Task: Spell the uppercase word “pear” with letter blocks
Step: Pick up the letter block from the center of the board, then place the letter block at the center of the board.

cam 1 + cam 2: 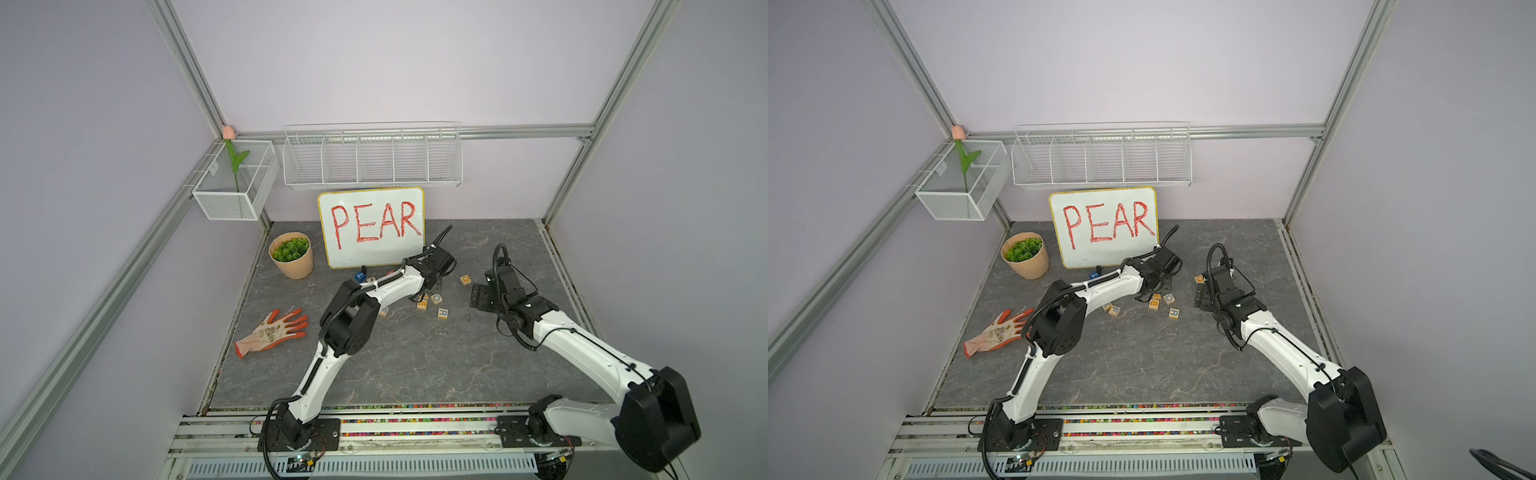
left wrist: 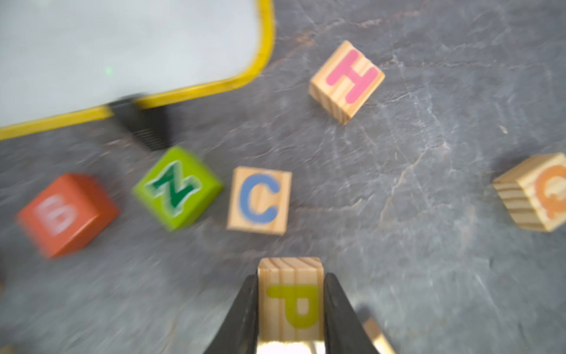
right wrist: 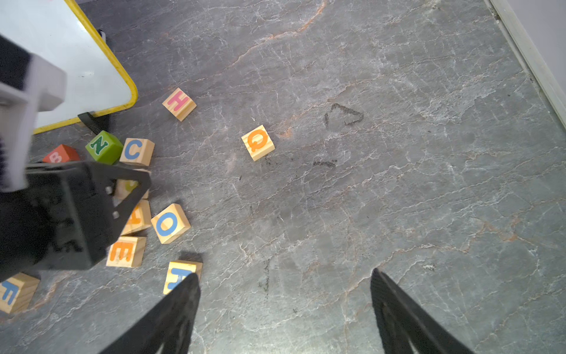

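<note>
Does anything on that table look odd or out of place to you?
An orange-and-white work glove lies on the table, apart from the letter blocks; it seems unrelated. A dark triangular scribble marks the table near the Q block.

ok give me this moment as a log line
left fingers: shut on P | right fingers: open, empty | E, A, R: loose, not lined up | word: not started
</note>
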`<action>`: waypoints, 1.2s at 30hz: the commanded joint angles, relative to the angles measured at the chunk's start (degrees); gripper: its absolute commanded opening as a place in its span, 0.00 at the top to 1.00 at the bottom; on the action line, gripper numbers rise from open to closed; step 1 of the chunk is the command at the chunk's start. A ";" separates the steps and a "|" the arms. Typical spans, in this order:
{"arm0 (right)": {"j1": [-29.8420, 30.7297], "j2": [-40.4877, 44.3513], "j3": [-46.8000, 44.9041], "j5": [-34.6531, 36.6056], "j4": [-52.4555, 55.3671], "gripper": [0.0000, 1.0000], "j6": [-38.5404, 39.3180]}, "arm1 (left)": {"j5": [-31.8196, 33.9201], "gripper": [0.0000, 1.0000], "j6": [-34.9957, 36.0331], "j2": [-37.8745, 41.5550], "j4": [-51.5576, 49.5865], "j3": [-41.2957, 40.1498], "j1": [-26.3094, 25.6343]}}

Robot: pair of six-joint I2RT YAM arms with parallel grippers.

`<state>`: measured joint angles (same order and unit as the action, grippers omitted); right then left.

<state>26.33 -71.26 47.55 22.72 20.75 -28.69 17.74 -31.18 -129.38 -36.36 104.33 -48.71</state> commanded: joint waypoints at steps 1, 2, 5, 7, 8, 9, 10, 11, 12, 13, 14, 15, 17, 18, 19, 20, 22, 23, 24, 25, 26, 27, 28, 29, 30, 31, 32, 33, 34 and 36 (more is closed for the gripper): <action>-0.31 0.07 -0.96 -0.25 -1.65 0.11 0.25 | 4.96 0.74 -3.09 10.80 1.06 -4.81 -0.16; -0.32 -0.31 -0.82 -0.65 -2.07 0.11 0.38 | 5.60 0.74 -4.14 12.89 -0.05 -6.84 -0.16; -0.35 -1.85 -0.53 -1.81 -3.43 0.11 0.73 | 5.31 0.74 -7.45 18.24 -2.31 -14.29 -0.11; -0.31 -2.69 -0.60 -2.86 -4.75 0.11 0.78 | 3.71 0.74 -10.35 21.46 -3.19 -19.38 -0.12; -0.38 -3.18 -0.62 -3.65 -5.46 0.11 0.74 | 2.77 0.74 -12.13 23.05 -3.45 -22.08 -0.16; -0.31 -3.70 -0.61 -4.44 -6.10 0.10 0.74 | 1.88 0.74 -13.91 24.57 -3.66 -24.53 -0.11; -0.31 -4.20 -0.53 -5.05 -6.53 0.10 0.81 | 1.24 0.74 -15.47 25.82 -3.80 -26.75 -0.11; -0.31 -4.68 -0.53 -5.71 -6.89 0.10 0.83 | 0.48 0.74 -17.16 27.29 -3.59 -29.14 -0.16; -0.36 -5.05 -0.61 -6.34 -7.25 0.10 0.91 | -0.22 0.74 -18.92 28.55 -3.40 -31.71 -0.15; -0.32 -5.31 -0.57 -6.86 -7.47 0.10 1.11 | -0.93 0.74 -20.27 29.66 -2.93 -33.84 -0.15; -0.32 -5.56 -0.62 -7.27 -7.63 0.09 1.17 | -1.74 0.74 -21.76 30.87 -2.15 -36.24 -0.15; -0.34 -5.71 -0.62 -7.60 -7.86 0.10 1.38 | -2.50 0.74 -23.37 31.76 -1.48 -38.47 -0.16; -0.31 -5.73 -0.62 -8.12 -8.17 0.09 1.75 | -3.79 0.74 -25.34 32.92 -0.14 -41.91 -0.16; -0.33 -5.76 -0.62 -8.29 -8.27 0.10 1.96 | -4.11 0.74 -26.09 33.18 -0.03 -42.93 -0.16; -0.33 -5.73 -0.61 -8.39 -8.36 0.09 2.10 | -4.20 0.74 -26.45 33.30 -0.18 -43.47 -0.09; -0.33 -5.65 -0.60 -8.47 -8.36 0.09 2.21 | -4.29 0.74 -26.71 33.46 -0.24 -43.88 -0.16; -0.33 -5.48 -0.77 -8.49 -8.36 0.09 2.32 | -5.36 0.73 -27.07 33.30 0.39 -44.71 -0.16; -0.31 -5.25 -1.00 -8.48 -8.45 0.09 2.28 | -5.81 0.73 -27.18 33.14 0.33 -44.97 -0.11; -0.32 -5.06 -1.26 -8.33 -8.49 0.09 2.16 | -6.33 0.73 -27.22 32.91 0.32 -45.24 -0.15; -0.31 -4.73 -1.55 -8.23 -8.54 0.09 2.02 | -6.80 0.73 -27.26 32.65 0.24 -45.44 -0.15; -0.35 -4.41 -1.94 -8.13 -8.71 0.09 1.76 | -7.28 0.72 -27.27 32.45 0.32 -45.75 -0.13; -0.31 -4.04 -2.33 -8.04 -8.88 0.09 1.55 | -7.86 0.72 -27.11 32.07 0.56 -45.96 -0.11; -0.34 -3.78 -2.61 -7.96 -8.89 0.09 1.38 | -8.30 0.71 -27.05 31.85 0.59 -45.97 -0.06; -0.33 -3.50 -2.85 -7.79 -8.82 0.09 1.19 | -8.62 0.70 -26.97 31.44 0.50 -45.89 -0.01; -0.37 -3.22 -3.06 -7.62 -8.72 0.09 1.03 | -9.00 0.70 -26.97 31.06 0.63 -45.89 0.02; -0.31 -2.92 -3.28 -7.44 -8.56 0.09 0.92 | -9.41 0.69 -26.91 30.67 0.68 -45.82 0.21; -0.32 -2.55 -3.55 -7.13 -8.46 0.09 0.76 | -9.71 0.68 -26.67 30.40 0.84 -45.73 0.19; -0.39 -2.10 -3.84 -6.91 -8.45 0.09 0.74 | -9.99 0.65 -26.55 30.17 1.00 -45.71 0.32; -0.39 -1.84 -4.02 -6.75 -8.38 0.09 0.74 | -10.16 0.62 -26.39 30.07 1.03 -45.62 0.28; -0.36 -1.27 -4.07 -6.29 -7.93 0.09 0.99 | -10.52 0.57 -26.04 30.07 1.12 -45.62 0.26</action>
<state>26.30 -74.46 44.29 15.35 12.82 -27.44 8.12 -56.58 -98.37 -35.44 58.92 -48.69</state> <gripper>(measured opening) 0.909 0.418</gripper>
